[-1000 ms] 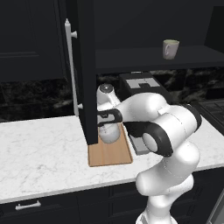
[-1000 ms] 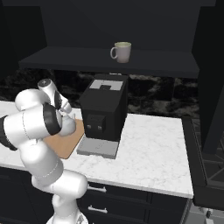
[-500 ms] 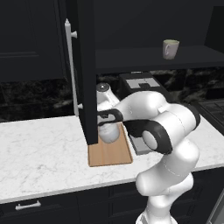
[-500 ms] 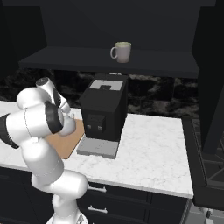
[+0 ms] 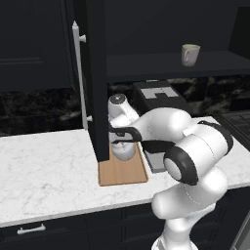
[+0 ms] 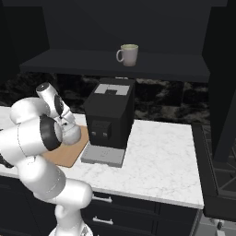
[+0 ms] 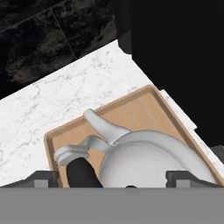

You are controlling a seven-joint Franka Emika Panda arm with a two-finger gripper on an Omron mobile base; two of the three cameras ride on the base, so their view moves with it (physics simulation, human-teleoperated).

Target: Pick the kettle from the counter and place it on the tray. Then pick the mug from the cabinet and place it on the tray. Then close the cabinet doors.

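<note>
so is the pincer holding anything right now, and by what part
Nothing; the fingers are wide open around the kettle's handle over the tray.

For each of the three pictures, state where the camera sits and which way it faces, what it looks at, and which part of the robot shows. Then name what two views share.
Left base view: behind the arm's left, facing forward-down at the counter; arm at lower right.
Right base view: behind its right, facing the coffee machine; arm at lower left.
Hand view: on the hand, looking down at the kettle over the tray; finger tips at the bottom.
Both base views share the mug on the cabinet shelf.
</note>
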